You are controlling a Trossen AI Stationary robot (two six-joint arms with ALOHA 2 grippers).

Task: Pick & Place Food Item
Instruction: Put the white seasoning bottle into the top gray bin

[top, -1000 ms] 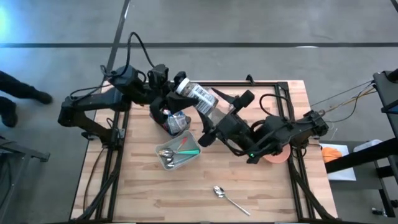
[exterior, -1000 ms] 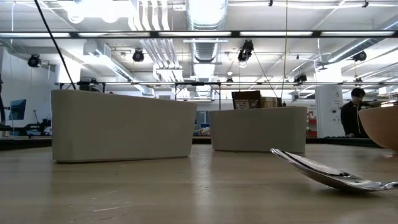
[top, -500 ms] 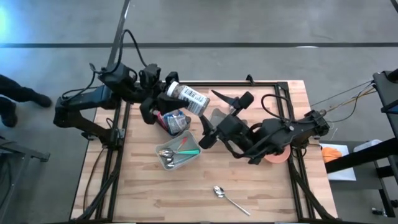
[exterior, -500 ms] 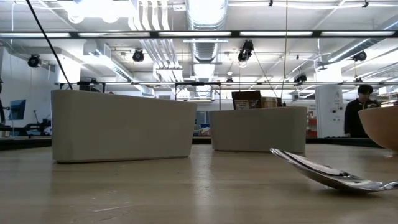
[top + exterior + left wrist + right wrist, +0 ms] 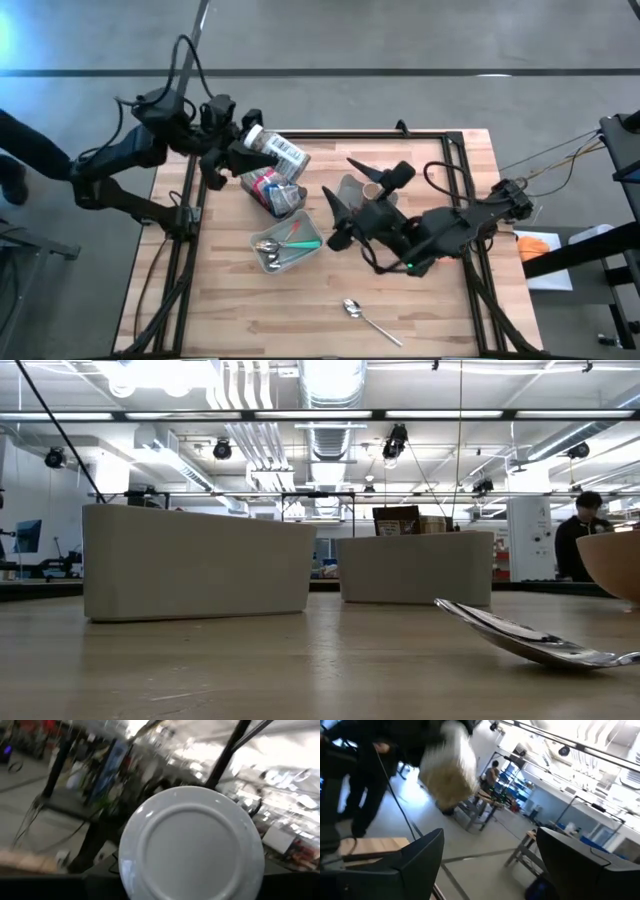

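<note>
I've got the left gripper (image 5: 243, 150) up at about ten o'clock, over the table's (image 5: 430, 310) far-left edge, closed on a jar (image 5: 274, 149) with a white lid and a barcoded label. The arm is folded back past the table's left rail and the jar lies tilted, lid end towards the gripper. From the left wrist, the jar's white round end (image 5: 191, 843) fills the view. The label's print is too small for me to read.

The right gripper (image 5: 352, 199) sits near table centre, arm stretched in from three o'clock, fingers splayed wide and holding nothing.

Compared with a second ago, the left arm has swung the jar out leftward, away from the centre; back then it hung right beside the right gripper. The right gripper has dropped back a little from it.

Below the jar, a bin of packets (image 5: 276, 193) sits at about eleven o'clock; a grey tray (image 5: 286, 245) with cutlery is just nearer me; a loose spoon (image 5: 364, 316) lies at six o'clock.
</note>
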